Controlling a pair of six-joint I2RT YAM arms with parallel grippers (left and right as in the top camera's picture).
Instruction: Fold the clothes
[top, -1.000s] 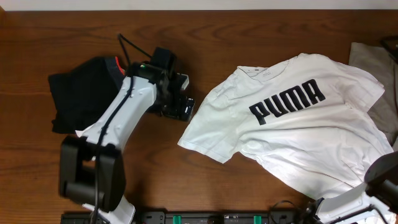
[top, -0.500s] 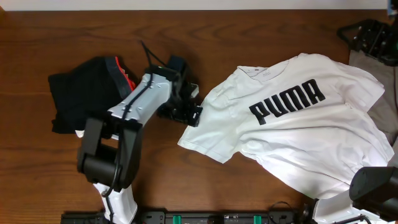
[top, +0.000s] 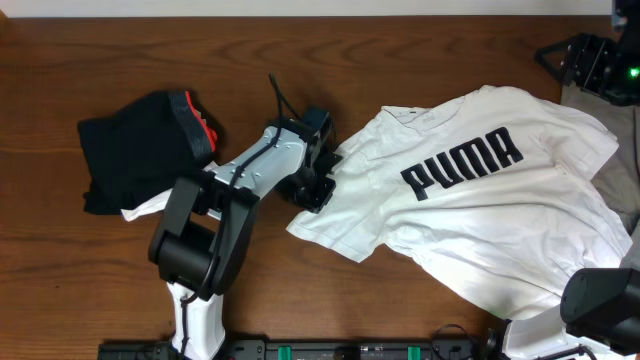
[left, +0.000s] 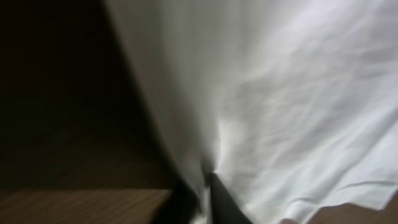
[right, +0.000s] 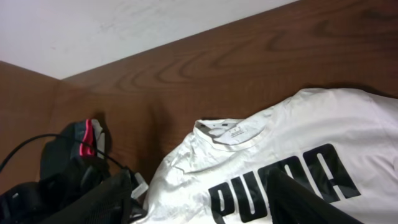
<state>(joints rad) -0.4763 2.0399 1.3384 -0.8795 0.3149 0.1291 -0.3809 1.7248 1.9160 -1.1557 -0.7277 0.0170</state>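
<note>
A white T-shirt (top: 470, 210) with black PUMA lettering lies spread and rumpled on the right half of the wooden table (top: 300, 60). My left gripper (top: 322, 178) is at the shirt's left sleeve edge. In the left wrist view white cloth (left: 298, 93) fills the middle and right of the frame, and the gripper (left: 206, 198) is shut on a pinch of it. My right gripper (top: 590, 62) hangs high over the far right corner, open and holding nothing. Its wrist view looks down on the shirt (right: 249, 155) between the spread fingers (right: 199, 202).
A black garment with red trim (top: 140, 150) lies crumpled at the left, with a bit of white cloth (top: 140, 210) under its near edge. A grey garment (top: 600, 130) lies at the right edge, partly under the shirt.
My left gripper has moved right from beside the black garment to the shirt's sleeve edge and has shut on the cloth. The right arm came into view at the far right corner.
</note>
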